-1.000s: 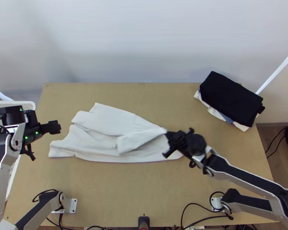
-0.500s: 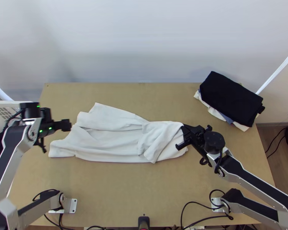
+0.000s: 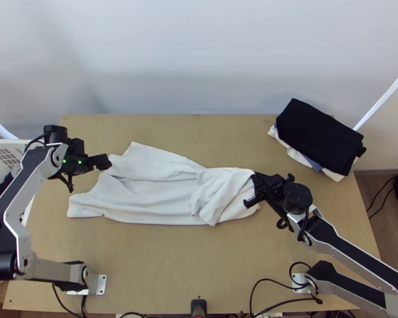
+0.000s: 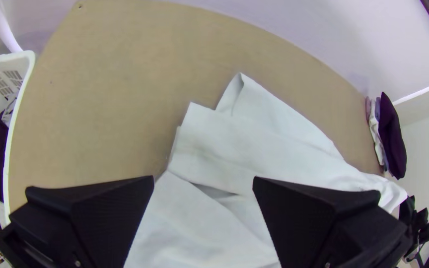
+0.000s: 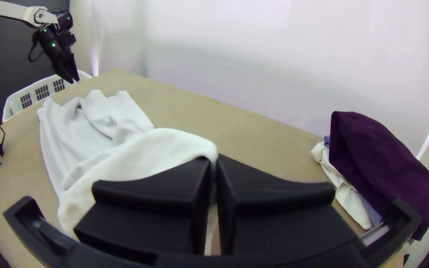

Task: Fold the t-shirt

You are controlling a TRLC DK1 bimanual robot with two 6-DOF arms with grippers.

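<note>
The white t-shirt (image 3: pixel 156 196) lies lengthwise across the table's middle, loosely folded, with wrinkled layers at its left end and a bunched flap at its right end. My right gripper (image 3: pixel 256 190) is at that right end; in the right wrist view the same gripper (image 5: pixel 215 161) is shut on a pinch of the white cloth (image 5: pixel 140 154). My left gripper (image 3: pixel 107 161) is beside the shirt's upper left corner. Seen from its own wrist, the left gripper (image 4: pixel 203 181) stands open above the cloth (image 4: pixel 254 149), its two fingers wide apart.
A stack of folded clothes, black on top (image 3: pixel 318 138), lies at the table's far right corner. A white basket (image 4: pixel 21 114) with clothes inside stands against the left edge. Bare wood (image 3: pixel 199 265) stretches between the shirt and the near edge, where cables lie.
My right gripper has moved right, drawing the flap of cloth with it, then stayed nearly still. My left gripper has moved right and farther up the table, toward the shirt's left end.
</note>
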